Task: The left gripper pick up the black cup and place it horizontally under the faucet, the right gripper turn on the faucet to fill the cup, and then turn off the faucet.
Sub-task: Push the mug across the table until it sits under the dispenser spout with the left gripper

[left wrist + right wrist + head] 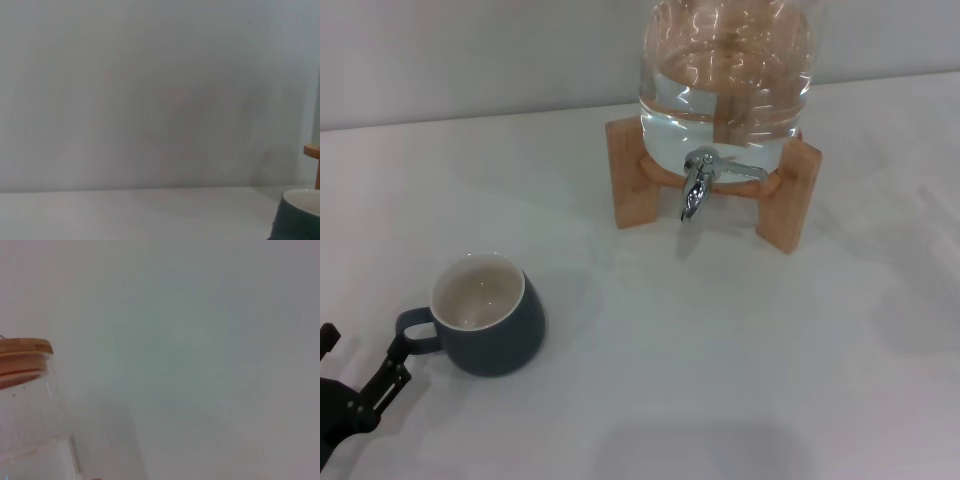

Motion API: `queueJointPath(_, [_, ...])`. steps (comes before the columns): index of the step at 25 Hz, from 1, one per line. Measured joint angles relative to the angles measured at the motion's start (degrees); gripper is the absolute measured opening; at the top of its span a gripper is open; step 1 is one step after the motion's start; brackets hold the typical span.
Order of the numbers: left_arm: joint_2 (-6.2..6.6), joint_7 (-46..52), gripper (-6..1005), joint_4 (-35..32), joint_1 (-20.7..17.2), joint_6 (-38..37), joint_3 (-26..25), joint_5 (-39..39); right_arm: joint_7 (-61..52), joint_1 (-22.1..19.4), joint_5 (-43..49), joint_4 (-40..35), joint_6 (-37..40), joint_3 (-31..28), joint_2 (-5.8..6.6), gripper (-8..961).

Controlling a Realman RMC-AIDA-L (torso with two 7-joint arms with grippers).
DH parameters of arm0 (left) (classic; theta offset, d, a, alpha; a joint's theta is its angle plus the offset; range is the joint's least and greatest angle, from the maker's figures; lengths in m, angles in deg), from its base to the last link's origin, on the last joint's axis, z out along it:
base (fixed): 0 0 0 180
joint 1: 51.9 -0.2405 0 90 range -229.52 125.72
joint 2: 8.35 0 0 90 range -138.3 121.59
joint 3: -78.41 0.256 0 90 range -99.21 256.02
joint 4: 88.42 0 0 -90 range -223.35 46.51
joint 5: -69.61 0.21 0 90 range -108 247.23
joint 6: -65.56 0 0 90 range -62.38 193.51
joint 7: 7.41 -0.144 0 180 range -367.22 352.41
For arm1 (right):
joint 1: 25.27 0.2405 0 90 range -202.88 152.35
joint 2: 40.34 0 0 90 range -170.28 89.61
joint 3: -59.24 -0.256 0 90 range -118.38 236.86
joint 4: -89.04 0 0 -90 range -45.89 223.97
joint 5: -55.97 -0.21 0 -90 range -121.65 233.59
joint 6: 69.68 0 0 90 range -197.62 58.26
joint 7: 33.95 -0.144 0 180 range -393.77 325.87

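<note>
The dark blue-grey cup (pixel 488 315) stands upright on the white table at the front left, cream inside showing, its loop handle pointing toward the near left corner. My left gripper (pixel 362 352) is at that corner, low over the table, open and empty. One fingertip (pixel 398 358) is right beside the handle. The cup's rim also shows in the left wrist view (pixel 300 212). The chrome faucet (pixel 697 183) sticks out from the front of the clear glass jar (pixel 725 80) at the back centre, its spout pointing down. My right gripper is out of view.
The jar holds water and rests on a wooden stand (pixel 630 180) with two upright side boards. The right wrist view shows the jar's wooden lid (pixel 22 347) and glass wall. A pale wall runs behind the table.
</note>
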Motion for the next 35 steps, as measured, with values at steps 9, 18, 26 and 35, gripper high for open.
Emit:
queueJointPath(9, [0.06, 0.40, 838, 0.02, 0.08, -0.78, -0.08, -0.73, 0.04, -0.26, 0.00, 0.00, 0.01, 0.00, 0.04, 843])
queueJointPath(18, [0.09, 0.02, 835, 0.03, 1.11, -2.85, 0.32, -0.62, 0.10, -0.60, -0.03, -0.40, -0.30, -0.06, -0.19, 843])
queueJointPath(26, [0.04, -0.07, 833, 0.00, 1.60, -3.97, 0.51, -0.21, 0.18, -0.59, -0.09, -0.15, -0.84, -0.80, -0.21, 843])
queueJointPath(35, [0.00, -2.19, 830, 0.28, 1.58, -4.45, 1.06, -0.17, 0.20, -0.65, -0.09, -0.09, -0.95, -0.79, -0.28, 843])
